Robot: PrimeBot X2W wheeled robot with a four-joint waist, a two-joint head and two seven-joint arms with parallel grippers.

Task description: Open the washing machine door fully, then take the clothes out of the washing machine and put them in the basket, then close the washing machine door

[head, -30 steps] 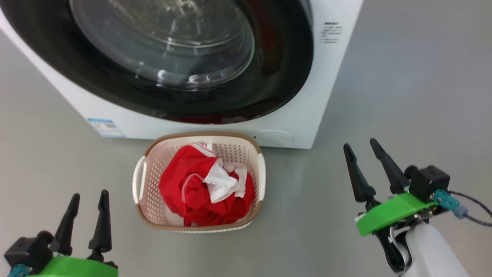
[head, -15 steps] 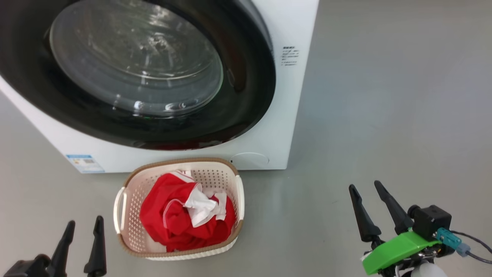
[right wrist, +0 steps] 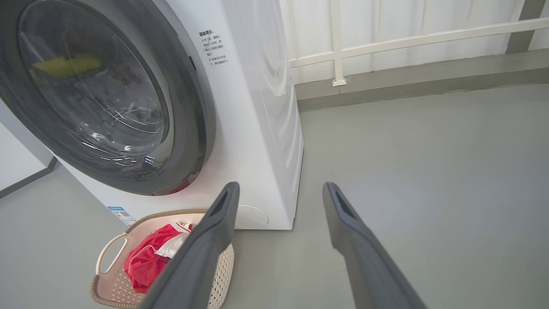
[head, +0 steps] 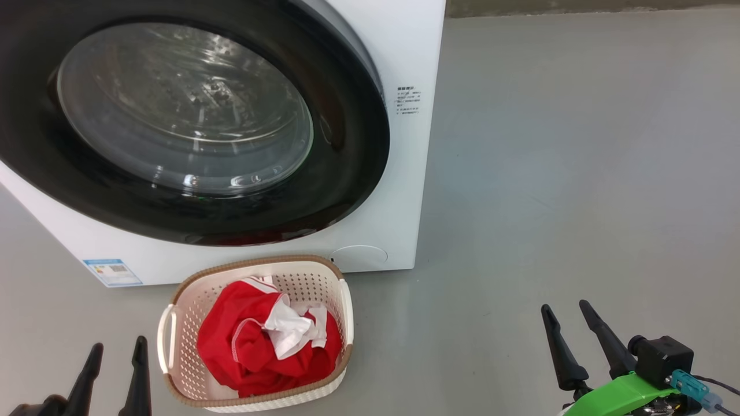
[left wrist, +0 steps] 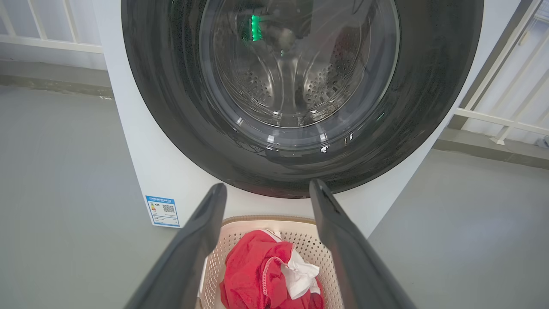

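1. Upper left of head view: washing machine [head: 404, 46], white box on grey floor [head: 578, 173].
2. Across its front: washing machine door [head: 191, 124], flush against the panel, looks shut; black rim and clear window facing the camera.
3. Lower left corner of the machine front: small blue label [head: 113, 271].
4. Bottom centre-left, just in front of the machine and below the door: basket [head: 315, 283], upright on the floor.
5. Inside the basket: clothes [head: 243, 352], red with a white patch on top, bunched, within the rim.
6. Bottom left corner: left gripper [head: 119, 342], jaws apart, holding nothing; basket just right of its fingers, not touching.
7. Bottom right corner: right gripper [head: 564, 305], jaws apart, holding nothing; well apart from the basket, floor between.
8. Left wrist view: basket and clothes low in frame, between the two fingers but further off; door's lower rim just above the fingertips; no contact.
9. Right wrist view: basket at lower left, partly hidden behind the left-hand finger; floor in the gap between fingers.
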